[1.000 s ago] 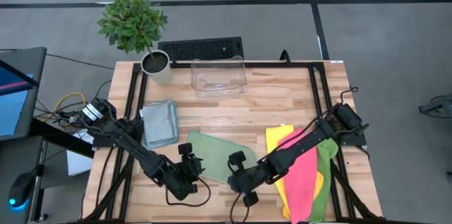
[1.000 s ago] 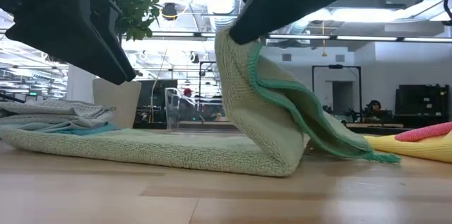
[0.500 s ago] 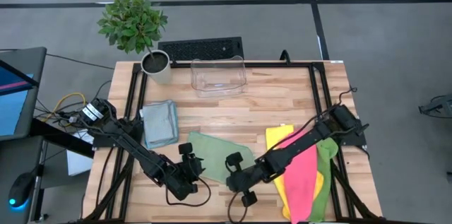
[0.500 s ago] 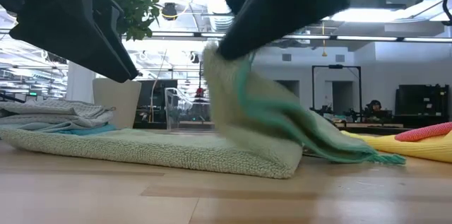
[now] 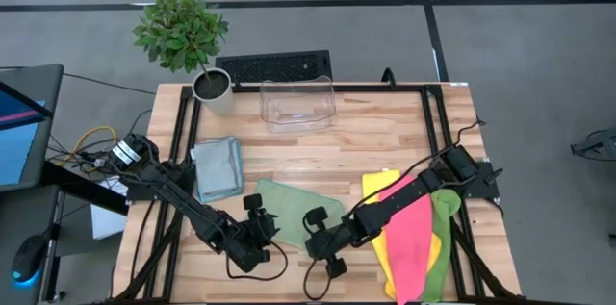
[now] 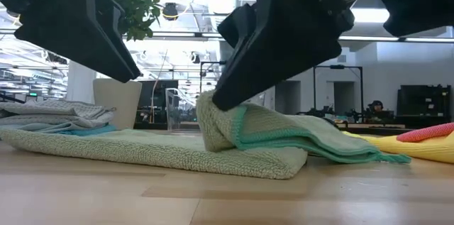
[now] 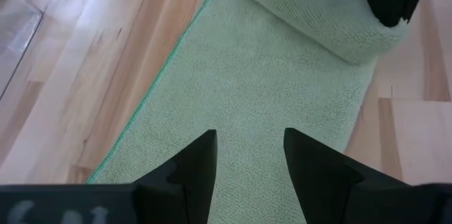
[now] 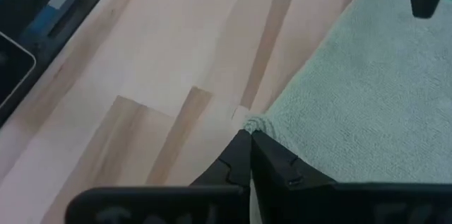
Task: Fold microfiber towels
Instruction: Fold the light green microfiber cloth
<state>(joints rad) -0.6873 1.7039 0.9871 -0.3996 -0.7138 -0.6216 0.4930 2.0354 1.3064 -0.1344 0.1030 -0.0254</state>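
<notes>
Left gripper [image 5: 258, 219] hovers with fingers apart and empty over the near-left part of the pale green microfiber towel [image 5: 294, 204] at the table's front middle, while the right gripper [image 5: 317, 231], fingers pinched on that towel's corner, lays it over toward the left; we would carry the corner on until edges meet, then let go. Folded grey-blue towel stack [image 5: 217, 167], white pot with leafy plant [image 5: 213, 90], clear plastic bin [image 5: 297, 103] and pink, yellow, lime towels [image 5: 412, 240] sit apart, blocking nothing.
</notes>
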